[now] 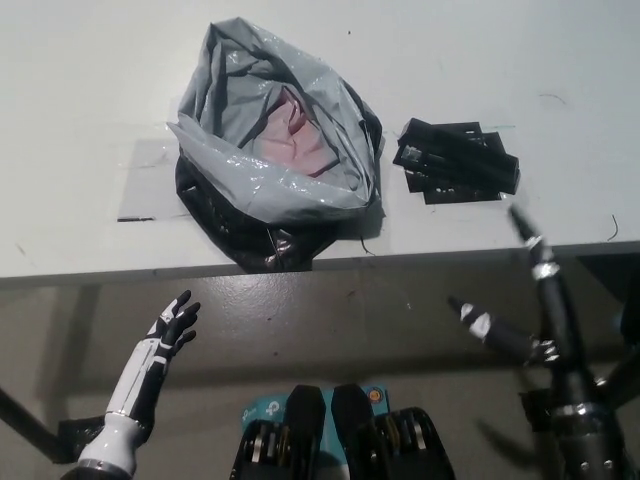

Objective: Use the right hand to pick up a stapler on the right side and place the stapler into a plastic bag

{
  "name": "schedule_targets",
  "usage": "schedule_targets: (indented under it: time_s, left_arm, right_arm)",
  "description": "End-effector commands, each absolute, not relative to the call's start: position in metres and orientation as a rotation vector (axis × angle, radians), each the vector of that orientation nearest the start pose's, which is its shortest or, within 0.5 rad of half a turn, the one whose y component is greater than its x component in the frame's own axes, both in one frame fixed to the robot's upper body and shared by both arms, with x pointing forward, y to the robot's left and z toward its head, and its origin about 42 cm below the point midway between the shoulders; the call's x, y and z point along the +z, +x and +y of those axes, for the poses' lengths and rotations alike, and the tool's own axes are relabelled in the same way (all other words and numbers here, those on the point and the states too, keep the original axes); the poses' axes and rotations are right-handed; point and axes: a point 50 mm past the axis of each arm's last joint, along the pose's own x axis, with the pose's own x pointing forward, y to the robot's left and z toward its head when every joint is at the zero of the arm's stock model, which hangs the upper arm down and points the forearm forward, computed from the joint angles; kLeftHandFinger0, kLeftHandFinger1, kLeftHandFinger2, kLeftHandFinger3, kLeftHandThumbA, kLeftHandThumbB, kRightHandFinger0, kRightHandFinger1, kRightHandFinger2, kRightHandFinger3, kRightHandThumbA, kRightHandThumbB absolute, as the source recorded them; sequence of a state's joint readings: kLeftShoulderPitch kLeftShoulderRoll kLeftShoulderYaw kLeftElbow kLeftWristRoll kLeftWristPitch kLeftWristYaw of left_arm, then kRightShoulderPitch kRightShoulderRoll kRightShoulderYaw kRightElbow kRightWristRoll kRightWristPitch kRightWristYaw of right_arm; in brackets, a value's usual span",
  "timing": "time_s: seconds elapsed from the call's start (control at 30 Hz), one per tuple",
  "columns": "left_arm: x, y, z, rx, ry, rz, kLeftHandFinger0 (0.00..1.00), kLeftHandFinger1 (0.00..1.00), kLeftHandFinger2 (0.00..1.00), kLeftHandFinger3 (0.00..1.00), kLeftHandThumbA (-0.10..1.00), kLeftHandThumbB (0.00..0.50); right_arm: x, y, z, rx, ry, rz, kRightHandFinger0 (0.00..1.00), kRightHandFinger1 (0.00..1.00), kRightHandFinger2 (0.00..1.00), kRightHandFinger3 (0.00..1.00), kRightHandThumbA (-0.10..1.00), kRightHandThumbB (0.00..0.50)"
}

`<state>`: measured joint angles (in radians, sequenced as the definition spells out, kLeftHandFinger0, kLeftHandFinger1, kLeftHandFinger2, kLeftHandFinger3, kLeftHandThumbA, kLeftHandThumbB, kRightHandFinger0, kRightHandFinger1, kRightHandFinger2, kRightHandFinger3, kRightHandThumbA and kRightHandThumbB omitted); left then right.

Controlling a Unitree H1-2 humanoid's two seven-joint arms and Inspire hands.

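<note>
Stapler: the stapler is seen as a black, low, long body with glossy glints, lying flat; its finer parts are too dark to be made out
Stapler place: it is set on the white desk, on the right side, just beside the plastic bag and apart from it by a narrow strip of bare top
Plastic bag: grey on the outside and black beneath, crumpled, its mouth turned upward and held wide, with a pink cloth shown inside
Right robot hand: the black right robot hand is held higher than the desk top, by its front edge; its fingers are spread, nothing is gripped, and one fingertip is seen against the desk's front edge, short of the stapler
Left robot hand: the white left robot hand is kept at the lower left, in front of the desk edge, fingers apart and empty
Edges: the desk's front edge is run across the picture, with the bag's lower fold brought close to it; a band of bare top is left between the stapler and that edge
Open room: bare desk is left right of and behind the stapler, and behind the bag
</note>
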<state>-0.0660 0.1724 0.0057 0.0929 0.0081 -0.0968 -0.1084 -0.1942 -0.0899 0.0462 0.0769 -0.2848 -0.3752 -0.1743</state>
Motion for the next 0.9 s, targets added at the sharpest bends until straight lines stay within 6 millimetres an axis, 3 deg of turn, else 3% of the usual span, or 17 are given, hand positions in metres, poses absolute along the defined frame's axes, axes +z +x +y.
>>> schedule_targets:
  time_s: [0.0,0.07,0.13,0.2,0.33,0.4,0.53,0.63,0.7,0.77,0.87]
  left_arm:
    - [0.114,0.307,0.263,-0.145,0.189,-0.143,1.00,1.00,1.00,1.00,1.00,0.231]
    - [0.114,0.308,0.263,-0.148,0.190,-0.143,1.00,1.00,1.00,1.00,1.00,0.226]
    - [0.114,0.308,0.262,-0.150,0.189,-0.140,1.00,1.00,1.00,1.00,1.00,0.228]
    - [0.112,0.306,0.263,-0.147,0.189,-0.134,1.00,1.00,1.00,1.00,1.00,0.226]
    - [0.111,0.304,0.263,-0.148,0.184,-0.126,1.00,1.00,1.00,1.00,1.00,0.230]
    - [0.111,0.304,0.265,-0.142,0.195,-0.129,1.00,1.00,1.00,1.00,1.00,0.233]
    - [0.111,0.304,0.264,-0.140,0.186,-0.125,1.00,1.00,1.00,1.00,1.00,0.235]
    - [0.112,0.303,0.264,-0.139,0.190,-0.126,1.00,1.00,1.00,1.00,1.00,0.242]
    - [0.111,0.302,0.264,-0.140,0.184,-0.127,1.00,1.00,1.00,1.00,1.00,0.244]
    - [0.111,0.302,0.264,-0.139,0.186,-0.129,1.00,1.00,1.00,1.00,1.00,0.242]
    - [0.111,0.303,0.264,-0.140,0.183,-0.129,1.00,1.00,1.00,1.00,1.00,0.238]
  right_arm:
    - [0.255,0.333,-0.231,-0.135,-0.292,-0.836,1.00,1.00,1.00,1.00,0.90,0.243]
    - [0.296,0.338,-0.240,-0.109,-0.297,-0.896,1.00,1.00,1.00,1.00,0.87,0.237]
    - [0.329,0.347,-0.246,-0.072,-0.321,-0.902,1.00,1.00,1.00,1.00,0.89,0.289]
    - [0.363,0.369,-0.251,-0.018,-0.376,-0.871,1.00,1.00,1.00,1.00,0.92,0.335]
    - [0.400,0.409,-0.252,0.047,-0.443,-0.760,1.00,1.00,1.00,1.00,0.84,0.344]
    - [0.419,0.445,-0.245,0.110,-0.511,-0.640,1.00,1.00,1.00,1.00,0.83,0.346]
    - [0.430,0.494,-0.234,0.174,-0.672,-0.442,1.00,1.00,1.00,1.00,0.83,0.352]
    - [0.429,0.519,-0.225,0.213,-0.734,-0.349,1.00,1.00,1.00,1.00,0.82,0.362]
    - [0.425,0.539,-0.216,0.241,-0.807,-0.278,1.00,1.00,1.00,1.00,0.81,0.389]
    - [0.417,0.553,-0.208,0.264,-0.865,-0.224,1.00,1.00,1.00,1.00,0.79,0.353]
    - [0.404,0.568,-0.199,0.289,-0.922,-0.134,1.00,1.00,1.00,1.00,0.83,0.374]
